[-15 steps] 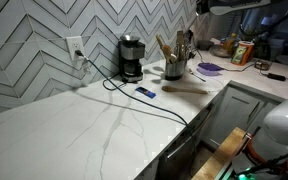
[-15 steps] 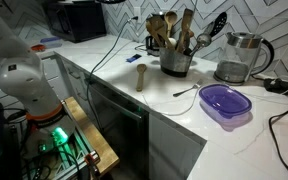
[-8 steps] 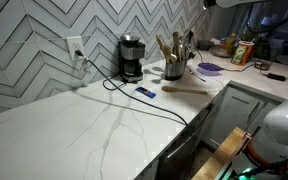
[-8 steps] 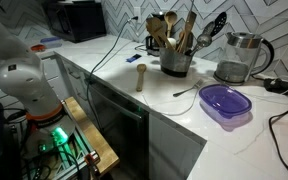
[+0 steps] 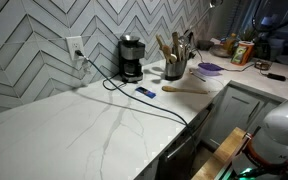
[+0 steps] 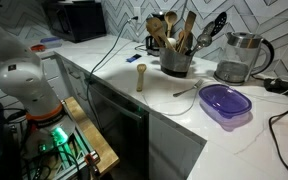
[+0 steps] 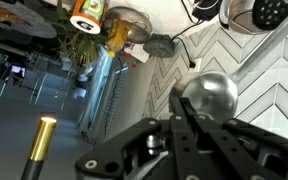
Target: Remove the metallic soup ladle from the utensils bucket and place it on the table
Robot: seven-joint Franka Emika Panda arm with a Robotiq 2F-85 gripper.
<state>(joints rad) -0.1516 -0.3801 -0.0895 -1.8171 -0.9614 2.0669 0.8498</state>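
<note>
jaws: my gripper [image 7: 184, 115] fills the bottom of the wrist view. the dark fingers [image 7: 174, 128] run together to a narrow tip, closed in as far as i can see.
hold: the ladle [image 7: 206, 95]. its shiny round bowl sits right at my fingertips, touching them and a little to one side. my own links hide the exact grip spot.
ladle handle: it runs from the bowl to the upper right of the wrist view.
past my jaws: a herringbone tile wall [image 7: 269, 110] stands on the bowl's side. a yellow bottle [image 7: 87, 12] is far ahead at the top edge. a gold-lit stick [image 7: 41, 148] lies well off to the other side, and i can't tell what it is.
where i show: my jaws show only in the wrist view.
bucket: the bucket [image 6: 176, 62] [image 5: 173, 71] stands upright in both exterior views, with wooden spoons [image 6: 160, 28] sticking out of it. i can't tell where it lies from my jaws.
table: the table [image 5: 94, 125] [image 6: 169, 108] is white with grey veins and carries the bucket.
beside the bucket: the coffee maker [image 5: 131, 58] is near it on one side in an exterior view. the kettle [image 6: 237, 57] is near it on the other side.
on the table: a purple bowl [image 6: 224, 101] sits in front of the kettle. a slim grey utensil [image 6: 187, 90] lies between the bucket and that bowl. a wooden spatula [image 5: 184, 89] lies flat just in front of the bucket.
</note>
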